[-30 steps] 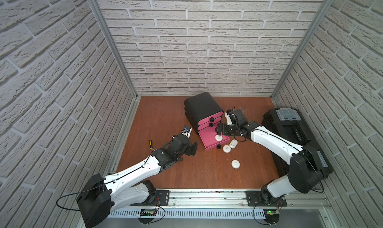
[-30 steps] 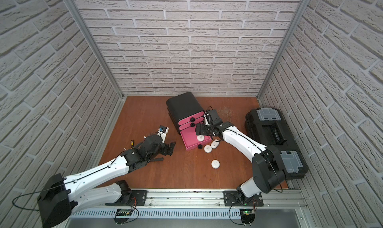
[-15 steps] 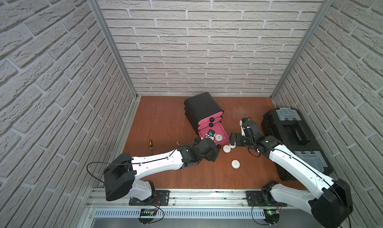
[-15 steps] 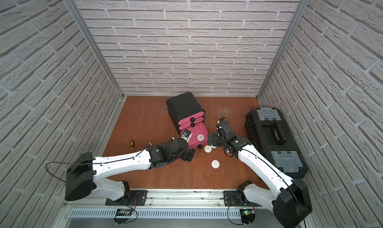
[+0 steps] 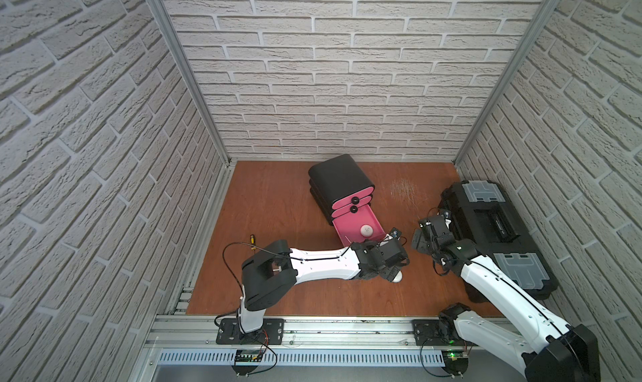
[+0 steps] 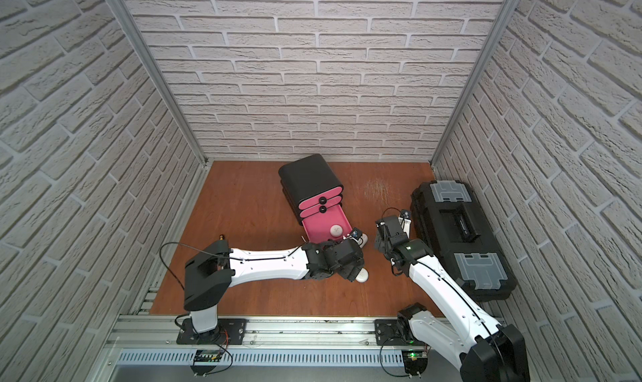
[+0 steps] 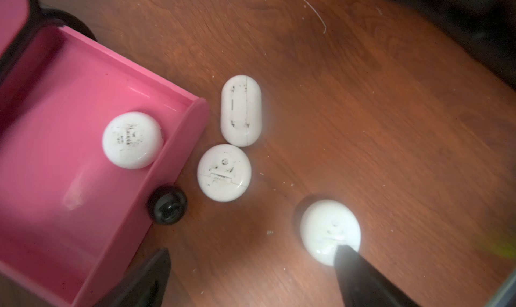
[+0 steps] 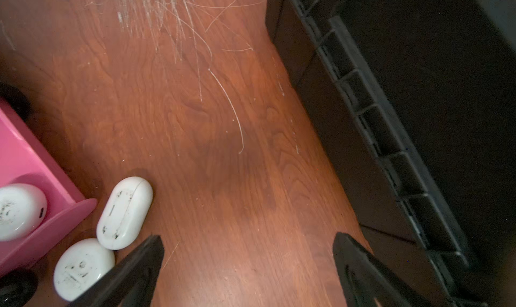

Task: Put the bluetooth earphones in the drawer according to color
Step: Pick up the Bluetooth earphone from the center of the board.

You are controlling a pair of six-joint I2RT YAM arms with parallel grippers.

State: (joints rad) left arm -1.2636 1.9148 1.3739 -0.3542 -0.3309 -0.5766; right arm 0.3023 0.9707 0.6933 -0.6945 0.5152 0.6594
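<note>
left end effector [image 7: 251,251] shifted beyond drawer [image 7: 190,121] edge, wide, fingertip [image 7: 353,263] well above white case [image 7: 326,227]; right end effector [image 8: 248,237] wide.

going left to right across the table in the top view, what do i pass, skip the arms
small yellow-handled screwdriver → white case in the open pink drawer → white case on the table → right tool → black toolbox
</note>
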